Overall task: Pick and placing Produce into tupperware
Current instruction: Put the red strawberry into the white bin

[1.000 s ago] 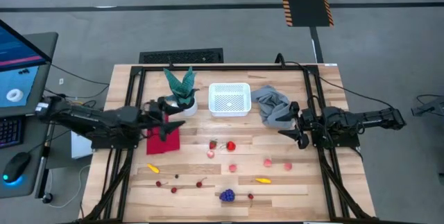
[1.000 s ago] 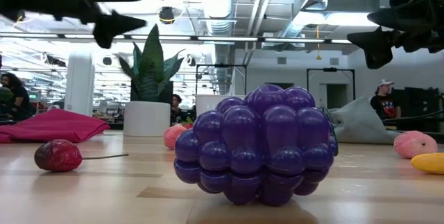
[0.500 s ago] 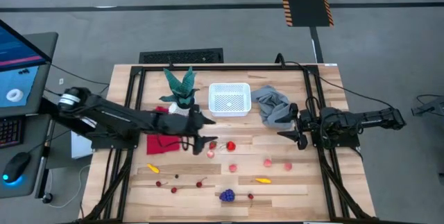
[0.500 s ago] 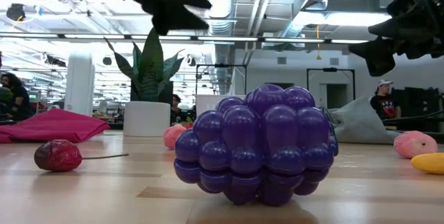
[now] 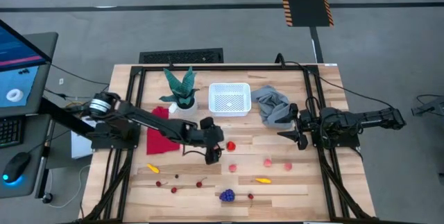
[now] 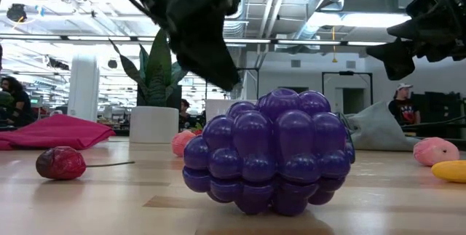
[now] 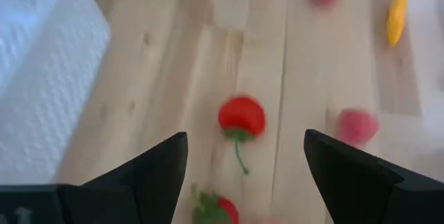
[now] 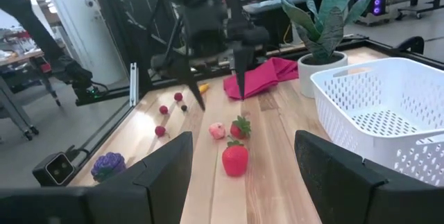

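Left gripper (image 5: 212, 156) reached out over table centre, fingers spread wide, nothing between them; poised above two strawberries (image 5: 213, 145), one hidden under it from overhead. In left wrist view, one strawberry (image 7: 241, 116) clear between the fingertips, a second cut off by the frame edge. Right gripper (image 5: 294, 129) parked at 3 o'clock on the table, fingers wide apart and empty, just beside the grey cloth (image 5: 270, 106). Tupperware (image 5: 229, 100) at 12 o'clock, between plant (image 5: 182, 88) and grey cloth; nothing made out inside it. Red cloth (image 5: 164, 136) at 9 o'clock of centre, partly covered by the left arm. Rest of produce scattered loose on the table (image 5: 326, 175) toward 6 o'clock: pink balls (image 5: 268, 162), yellow pieces (image 5: 263, 179), cherries (image 5: 173, 189), grapes (image 5: 227, 195). Low view largely blocked by the grapes; smaller pieces visible on either side.
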